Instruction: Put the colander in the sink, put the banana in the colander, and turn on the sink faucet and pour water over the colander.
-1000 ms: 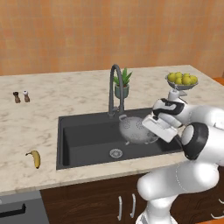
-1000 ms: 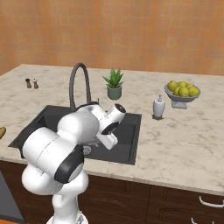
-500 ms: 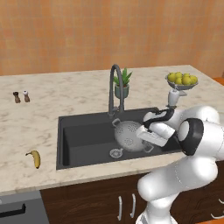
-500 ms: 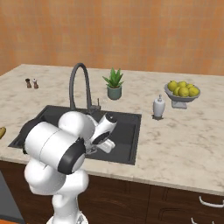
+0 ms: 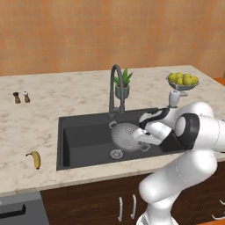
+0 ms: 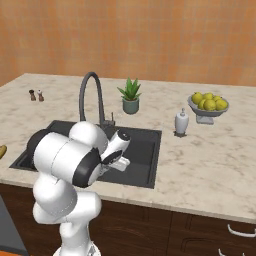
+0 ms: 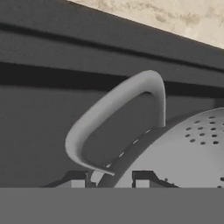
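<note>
Marble counter (image 5: 66, 103) below orange wall (image 5: 88, 35); tool (image 7: 109, 181) narrowly parted astride colander (image 5: 127, 136) rim.

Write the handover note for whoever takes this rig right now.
Tool: down in the sink, its tips either side of the colander's rim beside one loop handle; I cannot tell whether it grips or has let go.
Colander: inside the basin, near the drain, below the sink faucet.
Banana: lying on the counter, left of the sink.
Faucet: no water seen running.
Done: colander is in the sink.
Left: clear the tool from the colander, fetch the banana into it, turn the faucet on over the colander.
</note>
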Controlling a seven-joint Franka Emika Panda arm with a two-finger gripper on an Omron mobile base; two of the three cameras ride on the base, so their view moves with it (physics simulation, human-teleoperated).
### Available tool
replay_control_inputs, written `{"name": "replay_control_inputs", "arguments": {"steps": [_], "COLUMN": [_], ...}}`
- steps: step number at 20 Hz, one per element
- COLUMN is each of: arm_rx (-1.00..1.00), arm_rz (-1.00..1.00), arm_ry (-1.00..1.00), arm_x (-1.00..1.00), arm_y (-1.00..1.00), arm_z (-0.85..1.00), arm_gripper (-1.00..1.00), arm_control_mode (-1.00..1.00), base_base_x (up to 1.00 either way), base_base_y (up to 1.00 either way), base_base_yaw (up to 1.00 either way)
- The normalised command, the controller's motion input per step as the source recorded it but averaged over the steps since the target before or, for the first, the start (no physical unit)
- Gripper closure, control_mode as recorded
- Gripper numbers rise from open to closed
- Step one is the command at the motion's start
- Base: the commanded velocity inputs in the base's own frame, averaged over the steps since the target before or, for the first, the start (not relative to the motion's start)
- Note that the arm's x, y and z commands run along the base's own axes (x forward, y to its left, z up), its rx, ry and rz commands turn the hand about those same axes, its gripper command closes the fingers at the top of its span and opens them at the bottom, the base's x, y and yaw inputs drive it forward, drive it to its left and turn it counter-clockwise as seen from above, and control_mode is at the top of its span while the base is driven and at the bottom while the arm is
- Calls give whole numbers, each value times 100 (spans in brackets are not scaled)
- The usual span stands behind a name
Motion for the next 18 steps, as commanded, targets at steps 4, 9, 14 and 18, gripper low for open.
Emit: {"name": "replay_control_inputs", "arguments": {"steps": [4,9,14,18], "arm_rx": [0,-2,-3,0], "arm_rz": [42,43,42,42], "arm_ry": [-16,-4,0,0], "arm_x": [0,11,24,42], "arm_y": [0,-15,-50,-65], "arm_z": [0,-2,-18,-28], "arm_gripper": [100,100,100,100], "arm_control_mode": [-100,-100,-100,-100], "base_base_x": [0,0,0,0], "base_base_y": [0,0,0,0], "base_base_yaw": [0,0,0,0]}}
